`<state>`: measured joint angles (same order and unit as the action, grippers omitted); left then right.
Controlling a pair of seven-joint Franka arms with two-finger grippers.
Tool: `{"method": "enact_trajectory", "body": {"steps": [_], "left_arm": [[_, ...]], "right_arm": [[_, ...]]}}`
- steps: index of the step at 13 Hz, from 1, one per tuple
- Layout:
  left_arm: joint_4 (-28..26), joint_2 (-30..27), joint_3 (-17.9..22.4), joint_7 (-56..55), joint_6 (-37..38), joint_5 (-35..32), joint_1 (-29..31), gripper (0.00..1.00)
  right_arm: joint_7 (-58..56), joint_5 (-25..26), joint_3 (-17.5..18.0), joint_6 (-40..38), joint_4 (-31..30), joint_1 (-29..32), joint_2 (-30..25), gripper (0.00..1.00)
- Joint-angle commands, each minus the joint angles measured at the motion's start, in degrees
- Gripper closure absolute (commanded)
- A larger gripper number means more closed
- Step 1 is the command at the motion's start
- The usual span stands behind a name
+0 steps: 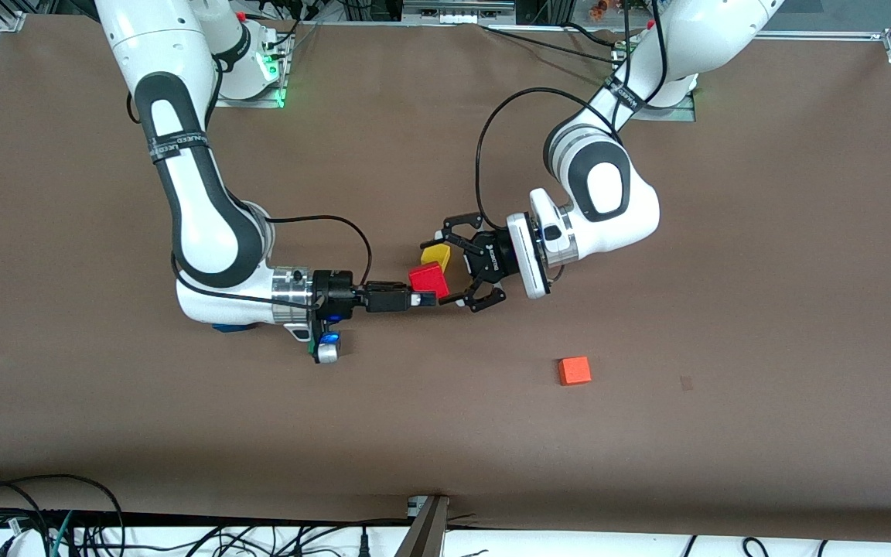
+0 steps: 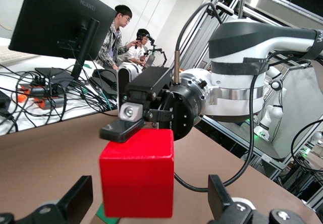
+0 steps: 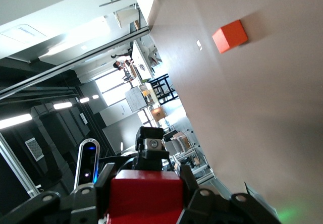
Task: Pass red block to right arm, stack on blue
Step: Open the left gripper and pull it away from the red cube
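The red block (image 1: 428,279) is up in the air over the middle of the table, beside the yellow cube. My right gripper (image 1: 425,298), slim and black, is shut on it; in the left wrist view one of its fingers (image 2: 120,129) lies on the block's top face (image 2: 137,172). My left gripper (image 1: 461,264), the claw-like one, is open around the block with a gap on each side, its fingers (image 2: 76,198) clear of it. The block also shows in the right wrist view (image 3: 144,196). The blue cube (image 1: 229,328) lies on the table, mostly hidden under the right arm.
A yellow cube (image 1: 436,254) lies on the table under the left gripper. An orange-red cube (image 1: 574,370) lies nearer the front camera, toward the left arm's end; it also shows in the right wrist view (image 3: 230,36). A bit of green cube (image 1: 311,345) shows under the right wrist.
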<state>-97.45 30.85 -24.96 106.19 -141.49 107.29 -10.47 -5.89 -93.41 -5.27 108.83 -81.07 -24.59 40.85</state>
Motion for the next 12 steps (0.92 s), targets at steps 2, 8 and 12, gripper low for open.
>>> {"method": "enact_trajectory", "body": {"steps": [2,8,12], "left_arm": [[-0.81,-4.82,0.0,1.04,-0.02,-3.12,4.83,0.0],[-2.3,-5.36,0.0,-8.16,5.24,-13.49,11.25,0.0],[-2.4,-4.57,0.35,-23.43,20.42,-34.18,21.08,0.0]], "right_arm": [[-0.7,5.94,0.0,-3.61,0.04,4.71,-1.39,0.99],[-0.96,30.52,0.0,-4.95,5.22,11.13,-1.38,0.99],[-1.05,52.91,-2.63,-2.41,5.31,11.32,-1.47,0.99]]}}
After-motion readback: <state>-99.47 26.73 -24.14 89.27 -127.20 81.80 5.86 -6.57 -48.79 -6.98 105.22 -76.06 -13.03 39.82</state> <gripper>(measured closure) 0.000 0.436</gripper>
